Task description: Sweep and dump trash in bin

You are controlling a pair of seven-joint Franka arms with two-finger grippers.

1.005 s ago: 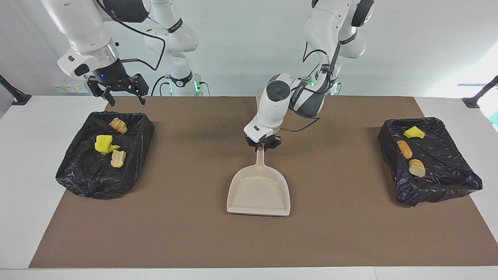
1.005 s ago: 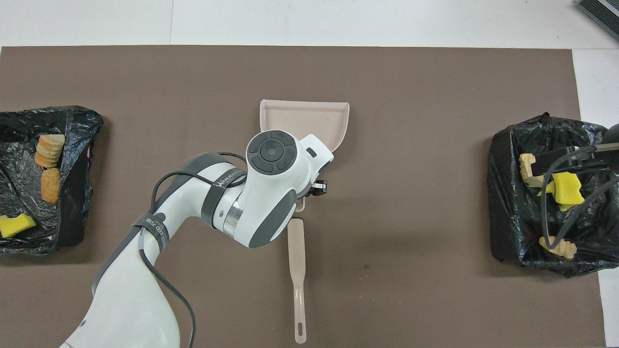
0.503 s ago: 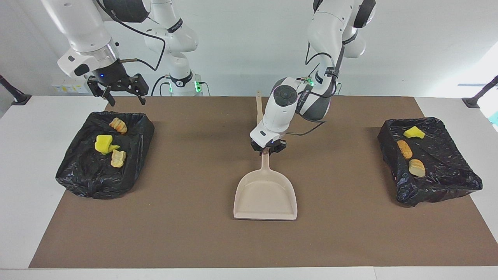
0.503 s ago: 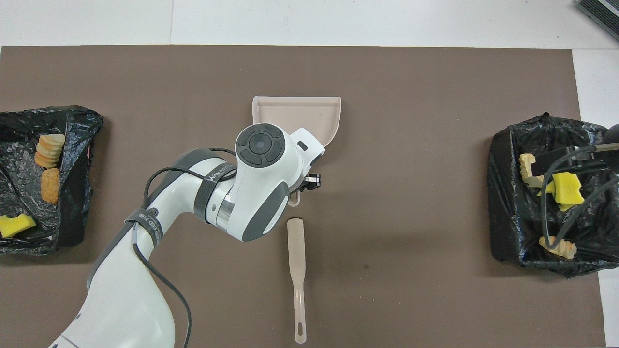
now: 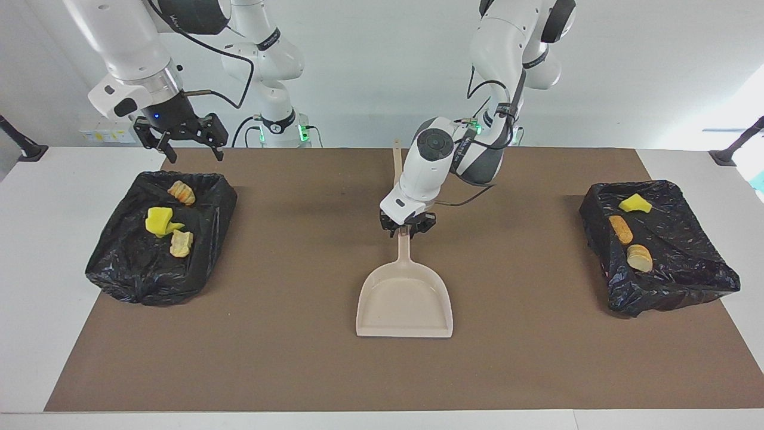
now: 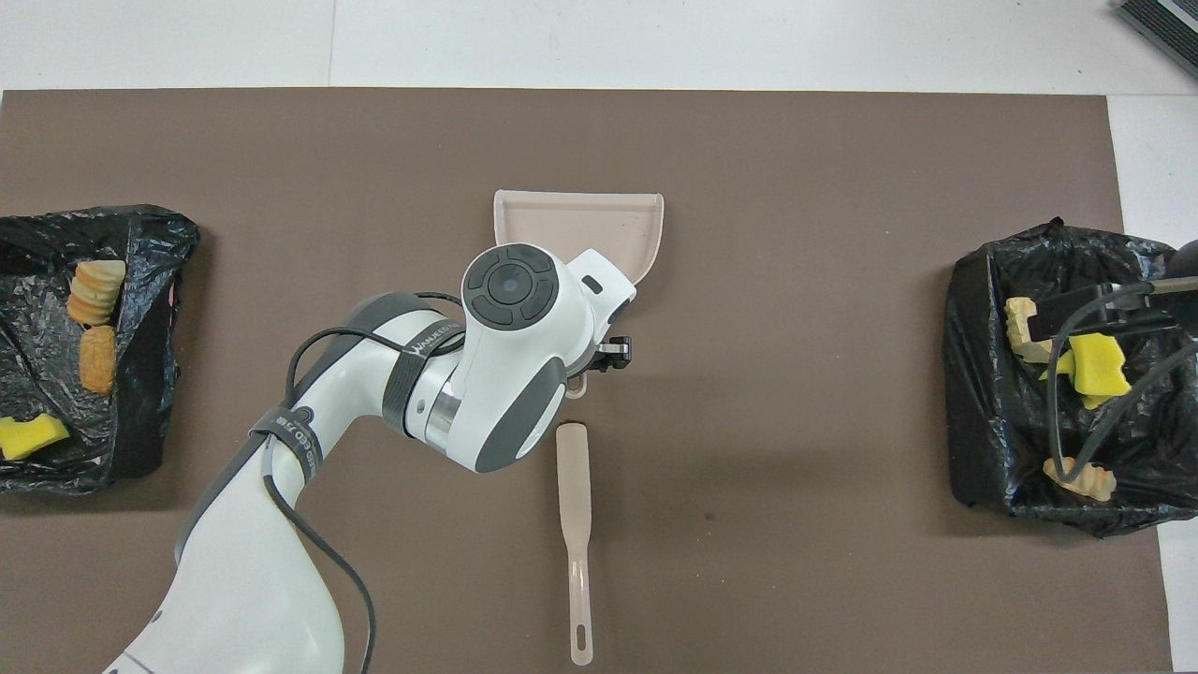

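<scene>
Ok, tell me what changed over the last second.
The left gripper, at the dustpan handle, shifted the dustpan a little toward the left arm's end of the table. Unchanged: the right gripper waits open over one bin, the trash lies in it and in the other bin, and the flat beige tool lies nearer the robots.

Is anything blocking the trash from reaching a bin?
Nothing visible does: three trash pieces lie in the bin at the right arm's end, three in the bin at the left arm's end. The dustpan is empty, left gripper at its handle; right gripper waits over its bin.
</scene>
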